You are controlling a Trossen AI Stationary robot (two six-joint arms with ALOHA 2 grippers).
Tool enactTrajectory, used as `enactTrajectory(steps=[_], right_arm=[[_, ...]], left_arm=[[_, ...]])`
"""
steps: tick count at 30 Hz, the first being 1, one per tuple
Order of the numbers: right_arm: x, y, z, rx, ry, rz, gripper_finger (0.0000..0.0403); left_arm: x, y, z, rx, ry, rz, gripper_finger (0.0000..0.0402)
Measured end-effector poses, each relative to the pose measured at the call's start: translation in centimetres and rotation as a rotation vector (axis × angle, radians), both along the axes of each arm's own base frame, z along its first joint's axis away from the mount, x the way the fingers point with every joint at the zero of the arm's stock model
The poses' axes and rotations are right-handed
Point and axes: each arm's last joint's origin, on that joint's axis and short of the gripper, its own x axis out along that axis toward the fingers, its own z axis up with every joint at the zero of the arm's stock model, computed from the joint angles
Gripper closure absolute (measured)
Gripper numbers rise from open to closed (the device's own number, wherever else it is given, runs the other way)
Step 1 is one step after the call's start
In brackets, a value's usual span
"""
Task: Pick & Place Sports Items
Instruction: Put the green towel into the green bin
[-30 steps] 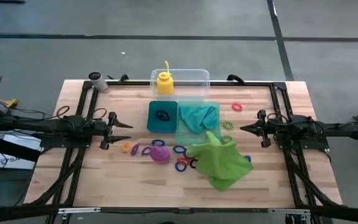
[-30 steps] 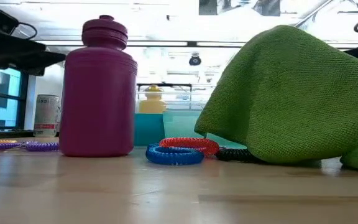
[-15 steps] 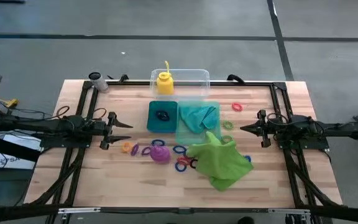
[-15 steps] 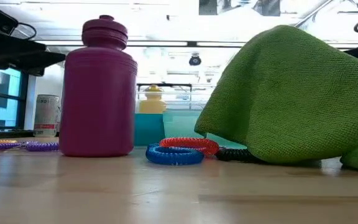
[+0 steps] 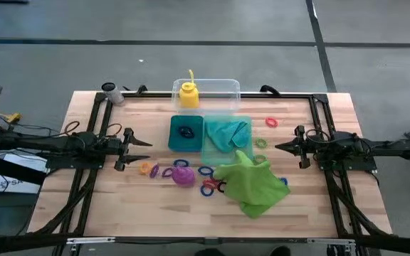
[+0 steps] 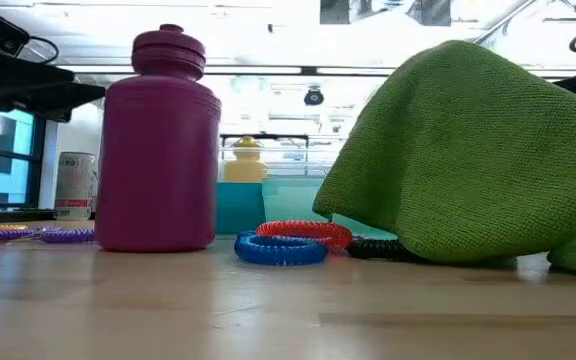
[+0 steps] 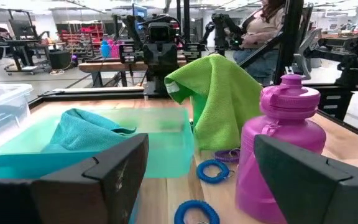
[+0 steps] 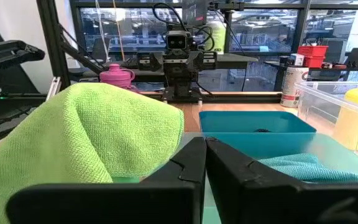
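Nothing had shifted over the last second: both arms hung at the same places and every item lay where it had been, so the sorting appeared not to have started.

Nearest the front edge of the pale wooden worktop [image 5: 312, 213], the lime-green soft cloth [image 5: 253, 186] stood heaped. Beside it lay small blue and red coil rings [image 5: 209, 186] and the small purple plastic bottle [image 5: 184, 175], upright. Behind these sat two separate bins, one teal and one pale mint-green, with what seemed to be a dark ring in the first and the teal cloth [image 5: 227, 133] in the other. Farther back, the small yellow bottle [image 5: 188, 94] stood in the clear plastic tub [image 5: 226, 90].

The left gripper [image 5: 145, 143] hovered left of the bins, its fingers spread wide and holding nothing. The right gripper [image 5: 280, 148] hovered to the bins' right, closed and empty.

Beyond the worktop lay grey floor; the wrist views showed benches, shelving and a seated person in the room.
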Motion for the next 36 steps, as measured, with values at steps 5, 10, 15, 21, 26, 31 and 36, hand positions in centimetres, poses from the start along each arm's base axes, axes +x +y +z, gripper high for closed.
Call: enactTrajectory(steps=[5,10,15,21,26,31,36], right_arm=[[0.0,0.0,0.0,0.0,0.0,0.0,0.0402],[0.0,0.0,0.0,0.0,-0.004,0.0,0.0402],[0.0,0.0,0.0,0.016,-0.005,-0.001,0.0402],[0.0,0.0,0.2,0.105,-0.02,-0.003,0.0402],[0.0,0.1,0.5,0.111,-0.054,0.032,0.038],[0.3,0.2,0.3,0.113,-0.014,0.06,0.0315],[0.9,0.6,1.2,0.075,0.06,0.1,0.0247]], left_arm=[[0.0,0.0,0.0,0.0,0.0,0.0,0.0165],[0.0,0.0,0.0,0.0,0.0,0.0,0.0165],[0.0,0.0,0.0,0.0,0.0,0.0,0.0165],[0.0,0.0,0.0,0.0,0.0,0.0,0.0165],[0.0,0.0,0.0,0.0,0.0,0.0,0.0165],[0.0,0.0,0.0,0.0,0.0,0.0,0.0165],[0.0,0.0,0.0,0.0,0.0,0.0,0.0165]])
